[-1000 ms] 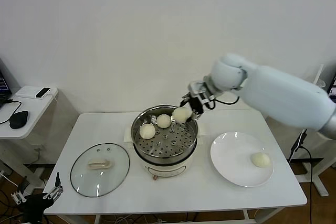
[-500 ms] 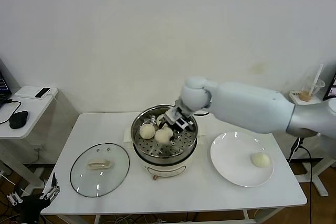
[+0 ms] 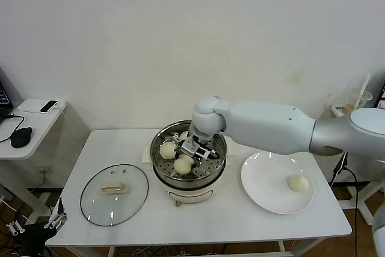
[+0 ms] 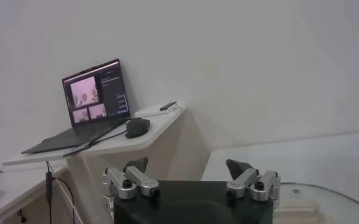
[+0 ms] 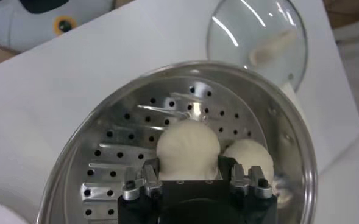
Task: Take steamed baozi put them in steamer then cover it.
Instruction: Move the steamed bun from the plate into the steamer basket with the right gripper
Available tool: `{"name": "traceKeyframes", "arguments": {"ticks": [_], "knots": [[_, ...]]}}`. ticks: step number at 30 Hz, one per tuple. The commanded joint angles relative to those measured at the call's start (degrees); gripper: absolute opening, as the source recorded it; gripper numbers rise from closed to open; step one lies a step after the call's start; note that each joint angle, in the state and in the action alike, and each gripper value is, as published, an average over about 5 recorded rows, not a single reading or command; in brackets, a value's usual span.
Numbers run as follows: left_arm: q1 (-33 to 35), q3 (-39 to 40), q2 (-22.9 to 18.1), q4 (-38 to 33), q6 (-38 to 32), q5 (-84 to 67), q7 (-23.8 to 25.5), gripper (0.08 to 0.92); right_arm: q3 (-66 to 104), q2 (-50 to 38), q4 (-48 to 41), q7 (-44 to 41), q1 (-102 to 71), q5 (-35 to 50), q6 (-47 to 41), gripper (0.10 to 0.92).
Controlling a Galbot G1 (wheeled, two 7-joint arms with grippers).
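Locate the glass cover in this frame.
In the head view the cover lies flat on the table, on the robot's left, beside the steamer and apart from it.

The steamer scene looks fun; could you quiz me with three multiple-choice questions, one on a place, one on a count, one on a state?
1. Where does the cover lie?
A. On the steamer
B. On the table, on the robot's left of the steamer
C. On the plate

2. How many baozi remain on the plate?
A. One
B. Two
C. None

3. What is the right claw doing?
A. Hanging empty over the plate
B. Lifting the cover
C. Closed on a baozi inside the steamer

Answers: 1 B, the glass lid rests flat there. 2 A, a single bun sits there. 3 C, its fingers flank the held baozi above the perforated tray.
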Motion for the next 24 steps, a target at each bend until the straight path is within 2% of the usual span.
{"name": "traceKeyframes", "arguments": {"ticks": [1, 5, 10, 13, 18, 24], "knots": [[-0.06, 0.03, -0.04, 0.18, -0.02, -0.03, -0.02, 0.823, -1.02, 1.07, -0.25, -0.57, -0.03, -1.76, 2.52, 0.602], [-0.1, 0.07, -0.12, 0.13, -0.01, -0.01, -0.02, 0.823, -0.8, 0.63, 0.01, -0.77, 0.18, -1.82, 2.82, 0.629], [-0.12, 0.09, -0.1, 0.09, -0.02, 0.0, -0.02, 0.823, 0.38, -0.13, 0.16, 0.01, 1.08, -1.23, 2.84, 0.759], [-0.13, 0.1, -0.05, 0.09, -0.01, 0.0, -0.01, 0.823, 1.69, -1.35, 0.76, -0.21, 2.23, -0.26, 2.29, 0.807], [-0.04, 0.15, 0.63, 0.08, 0.05, -0.08, 0.05, 0.823, 5.69, -5.5, 1.37, -0.84, 3.6, 2.46, -2.3, 0.822], [-0.34, 0.48, 1.3, -0.01, 0.11, -0.18, 0.1, 0.823, 9.2, -13.82, 2.18, -3.74, 4.74, 7.44, -15.3, 0.823]]}}
